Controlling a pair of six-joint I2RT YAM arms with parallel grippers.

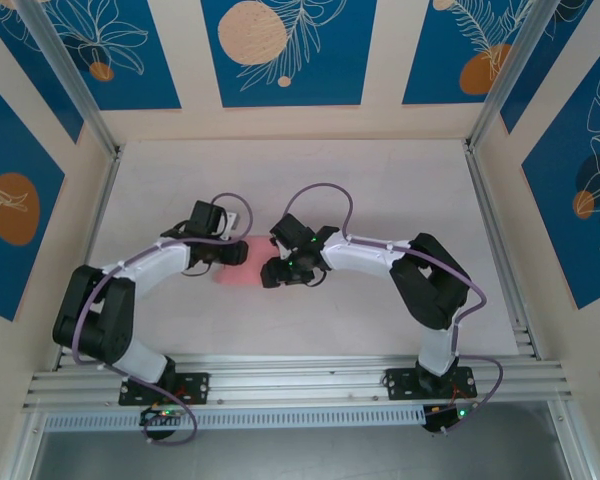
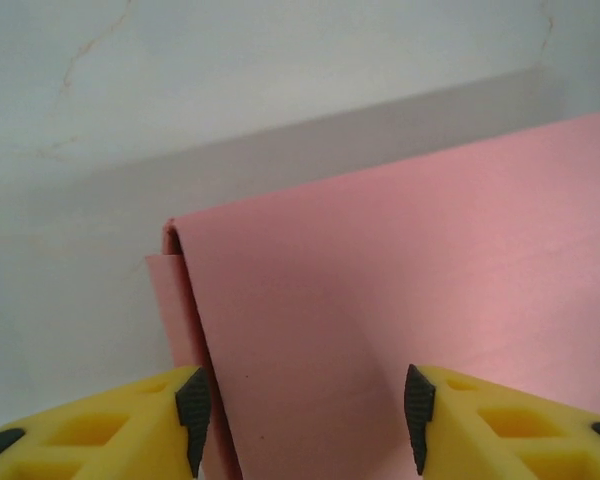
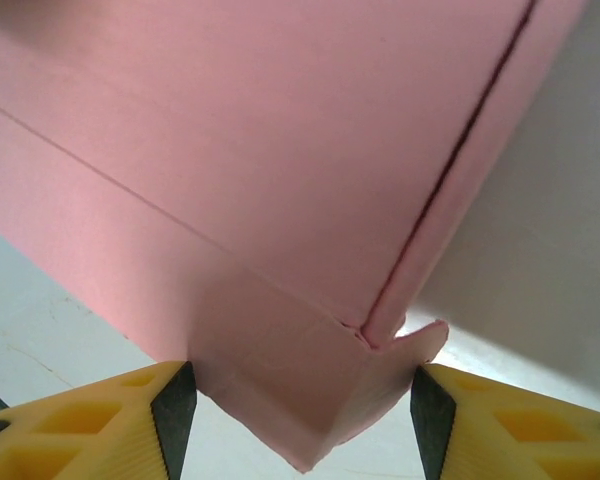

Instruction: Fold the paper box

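On the white table (image 1: 380, 180), the left gripper (image 2: 302, 410) and right gripper (image 3: 295, 405) straddle the paper box (image 1: 234, 274) at its left and right ends, likely bracing it for folding. I cannot tell whether either pinches it.

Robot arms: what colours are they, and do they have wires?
The left arm and right arm are white with chunky black joints. A purple cable loops along each. Their fingers are yellow with black pads.

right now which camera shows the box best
Right wrist: the box shows its seam, a crease and a loose corner flap. Left wrist shows a plain panel and one edge; the top view, a small pink patch between the arms.
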